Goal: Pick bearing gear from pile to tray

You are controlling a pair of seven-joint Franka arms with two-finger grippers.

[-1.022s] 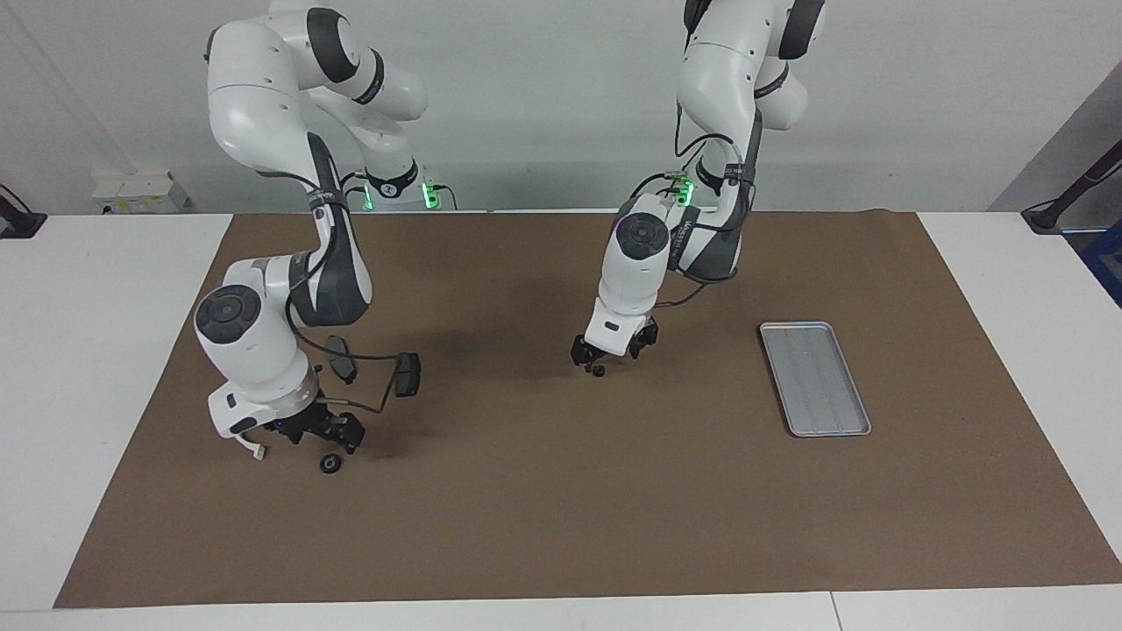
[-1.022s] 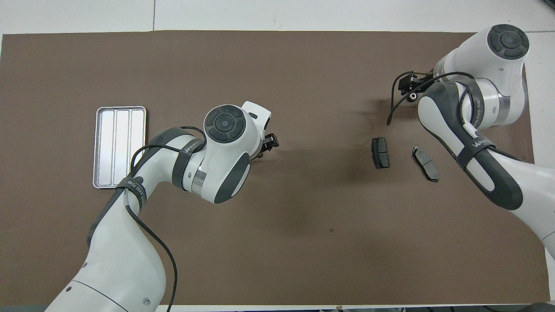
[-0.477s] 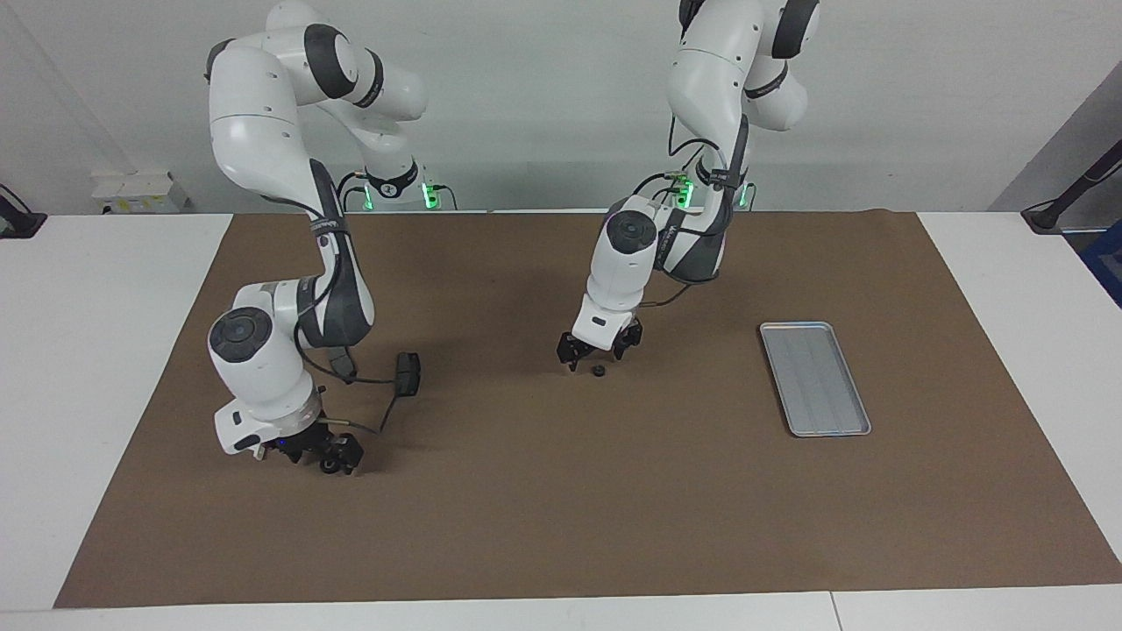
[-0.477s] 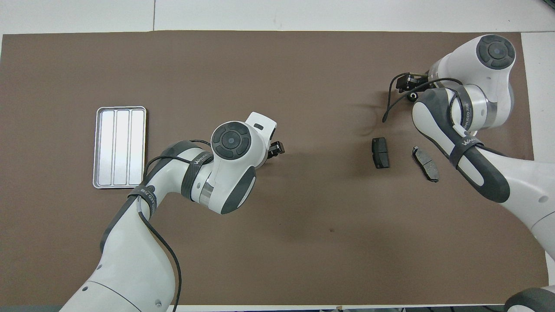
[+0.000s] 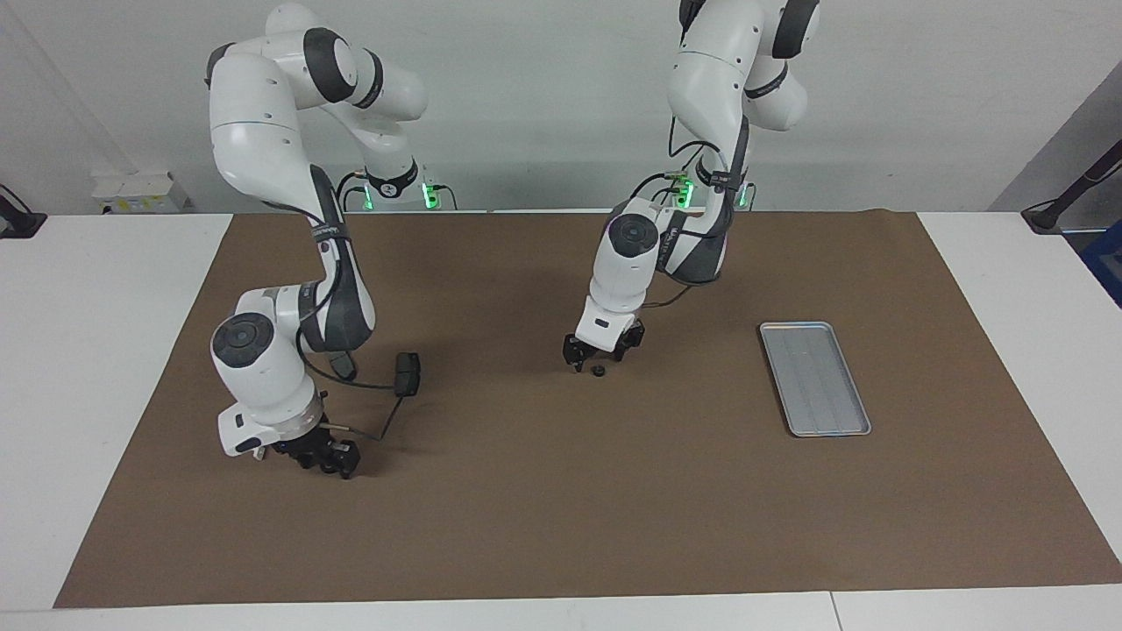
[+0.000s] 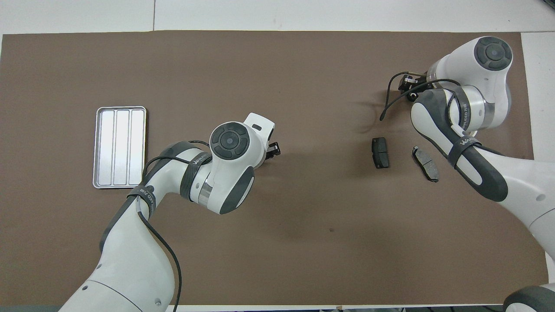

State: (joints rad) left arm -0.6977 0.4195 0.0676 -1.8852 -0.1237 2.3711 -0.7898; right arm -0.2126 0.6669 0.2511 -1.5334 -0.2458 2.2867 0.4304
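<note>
The tray (image 5: 815, 379) (image 6: 119, 147), silver and ribbed, lies toward the left arm's end of the mat with nothing in it. A small black round bearing gear (image 5: 598, 372) rests on the mat mid-table. My left gripper (image 5: 598, 358) (image 6: 273, 151) is low right over it. The pile is at the right arm's end and includes two dark grey pads (image 6: 380, 152) (image 6: 426, 157). My right gripper (image 5: 331, 457) (image 6: 409, 84) is down at the mat past the pads, farther from the robots. It covers another small black round piece, which barely shows.
A brown mat (image 5: 561, 526) covers most of the white table. One pad (image 5: 407, 372) lies just beside the right arm's cable loop. The other is partly hidden by that arm's forearm in the facing view.
Both grippers have come down toward the mat. The right one has settled over its black round piece, which showed plainly before. The left one shifted slightly above its piece.
</note>
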